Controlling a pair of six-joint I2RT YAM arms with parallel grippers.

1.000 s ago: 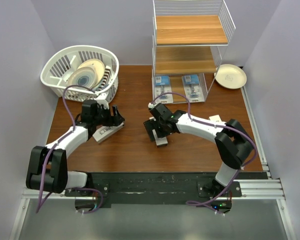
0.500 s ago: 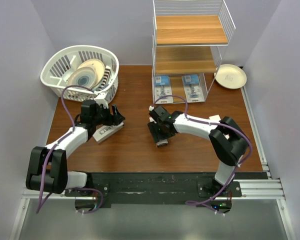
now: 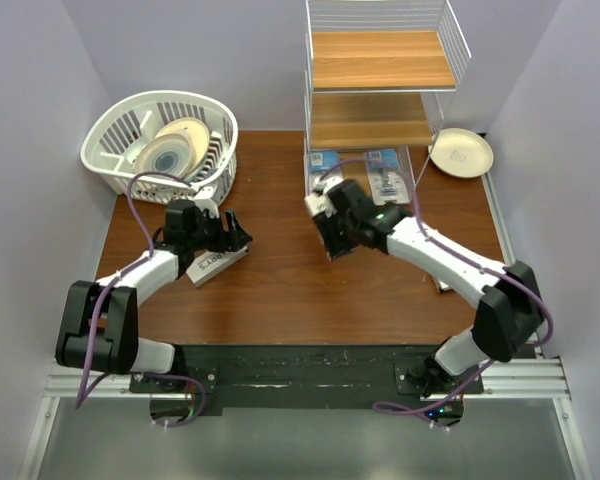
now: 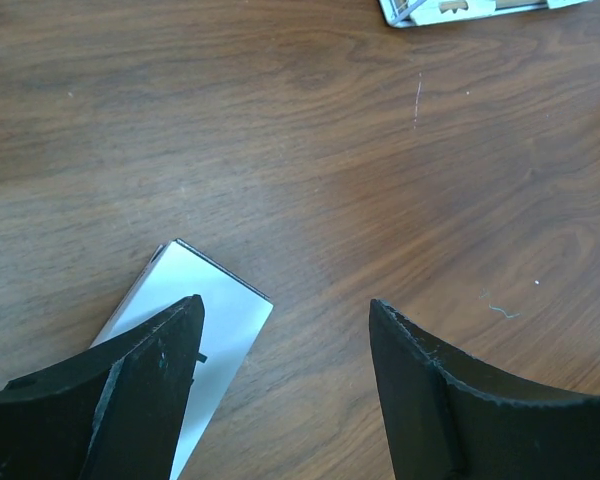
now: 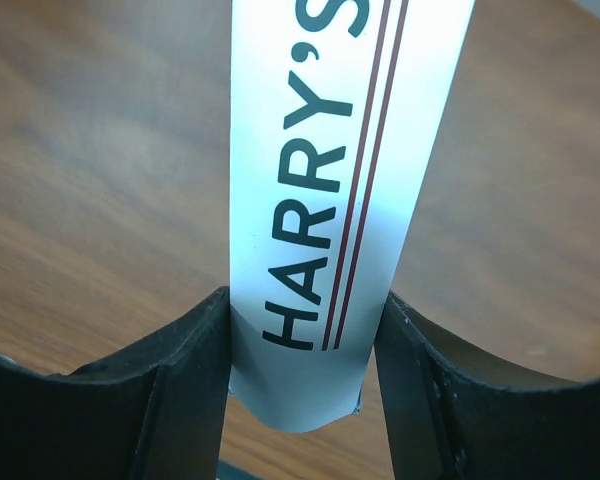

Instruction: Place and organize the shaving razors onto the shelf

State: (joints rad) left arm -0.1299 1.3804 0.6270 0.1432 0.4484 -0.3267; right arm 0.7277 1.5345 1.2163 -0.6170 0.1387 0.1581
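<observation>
Right claw (image 5: 305,335) pinches the HARRY'S box (image 5: 345,150) across its narrow sides, box jutting ahead: probably light, stiff, slick card. Left claw (image 4: 285,335) hangs spread, another box (image 4: 208,312) partly under one finger.

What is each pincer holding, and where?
Right pincer clamps the long white HARRY'S box across its H end; left pincer open, holding nothing.

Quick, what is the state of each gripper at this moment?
Left gripper: open, empty, above a long white cardboard box.
Right gripper: closed on a long white "HARRY'S" box.
</observation>
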